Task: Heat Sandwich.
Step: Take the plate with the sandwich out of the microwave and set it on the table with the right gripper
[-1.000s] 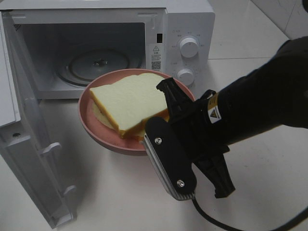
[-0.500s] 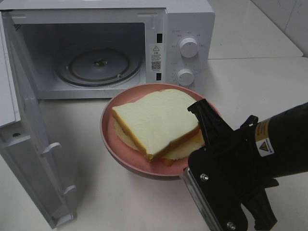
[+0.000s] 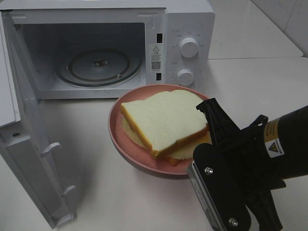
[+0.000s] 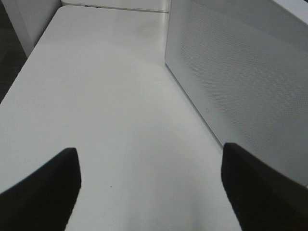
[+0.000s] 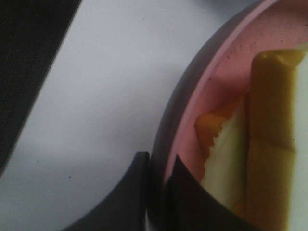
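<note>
Pink plate (image 3: 116, 139) is sitting further right and clear of the microwave (image 3: 190, 24) mouth compared to a second ago. The soft, pale sandwich (image 3: 163, 118) with its yellow crust is lying flat on that smooth round plate, in front of the glass turntable (image 3: 98, 65). The right gripper (image 3: 208, 108) is reaching in low from the right, and its wrist cam shows its jaws pinching the plate rim. The left gripper (image 4: 149, 187) only shows on its own cam, spread wide and gripping nothing, beside the microwave's perforated side.
</note>
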You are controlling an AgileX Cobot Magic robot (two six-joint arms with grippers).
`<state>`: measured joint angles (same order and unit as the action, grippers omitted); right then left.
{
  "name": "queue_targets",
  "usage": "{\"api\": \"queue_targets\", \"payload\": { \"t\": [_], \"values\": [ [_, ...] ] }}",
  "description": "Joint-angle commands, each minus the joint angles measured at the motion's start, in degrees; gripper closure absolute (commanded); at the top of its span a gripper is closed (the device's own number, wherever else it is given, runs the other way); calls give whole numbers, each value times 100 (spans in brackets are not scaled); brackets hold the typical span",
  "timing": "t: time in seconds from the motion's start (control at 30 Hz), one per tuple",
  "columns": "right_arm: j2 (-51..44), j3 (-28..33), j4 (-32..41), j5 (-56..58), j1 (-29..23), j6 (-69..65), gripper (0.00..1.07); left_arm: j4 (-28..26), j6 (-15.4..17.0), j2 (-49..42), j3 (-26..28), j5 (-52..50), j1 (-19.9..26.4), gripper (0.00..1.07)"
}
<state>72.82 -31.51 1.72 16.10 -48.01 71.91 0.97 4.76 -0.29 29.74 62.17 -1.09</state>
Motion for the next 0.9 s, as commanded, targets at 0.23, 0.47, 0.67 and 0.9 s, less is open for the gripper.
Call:
{"api": "queue_targets", "payload": {
  "t": [0.23,0.47,0.67,0.9],
  "values": [
    [-149,6,-355,52,6,-1209,107,40,-6,-97,-11,-86,29,30],
    [-149,6,-693,138,6,-1960,107,40,-6,-97,-11,-86,29,30],
    [-149,6,-1232,361,745,-2968,107,40,-6,-97,-11,-86,29,30],
    [-149,6,-1524,361,1759,-3604,107,40,-6,-97,-11,-86,29,30]
  ]
}}
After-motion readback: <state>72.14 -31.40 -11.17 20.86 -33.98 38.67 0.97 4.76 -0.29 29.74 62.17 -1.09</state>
